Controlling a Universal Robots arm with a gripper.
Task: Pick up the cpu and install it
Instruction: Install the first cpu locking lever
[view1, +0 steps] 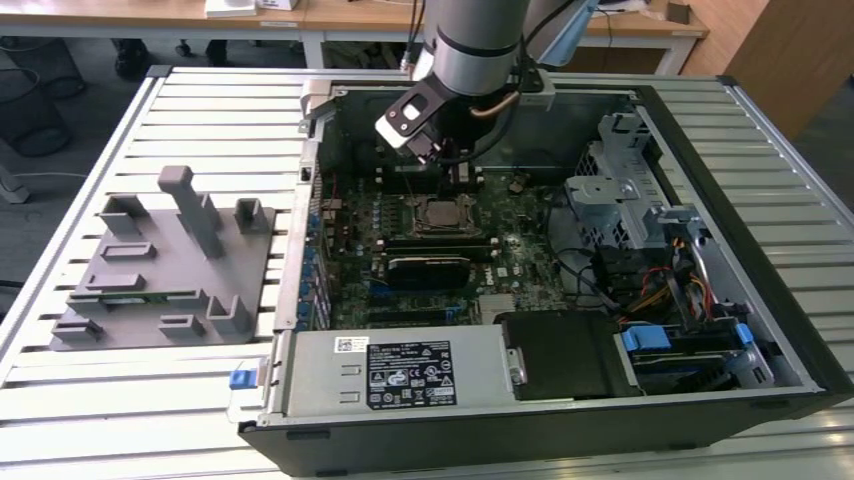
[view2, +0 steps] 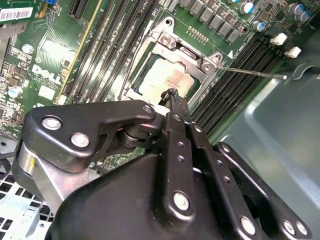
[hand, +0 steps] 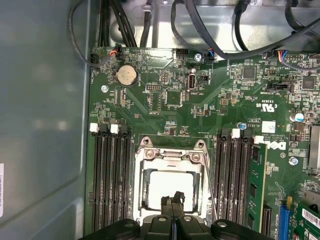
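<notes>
Cpu (hand: 170, 187) lies flat and square inside the metal socket frame (hand: 170, 156) on the motherboard (view1: 400, 290), silver lid up, so it looks seated where the task wants it. The gripper (hand: 173, 199) hangs straight over it; in both wrist views the fingers (view2: 176, 107) are pinched together tip to tip with nothing between them. The joined tips point down at the lid near one edge, very close to it, though I cannot tell whether they touch. Held that way, they seem suited to pressing or checking the chip rather than carrying it.

A thin lever rod (view2: 250, 72) runs out from a corner of the frame and over the memory slots (view2: 235, 65); I cannot tell whether it is latched. More memory slots flank the socket on both sides, which leaves the arm a narrow vertical way in.

The motherboard sits in an open computer case (view1: 747, 130) lying on its side, so the socket faces upward. The case rests on a desk (view1: 174, 110) of pale metal slats. On the exterior view's left, well apart from the case, stands a grey fixture (view1: 160, 270) with upright blocks. Beyond the desk are wooden furniture and a dark floor.
</notes>
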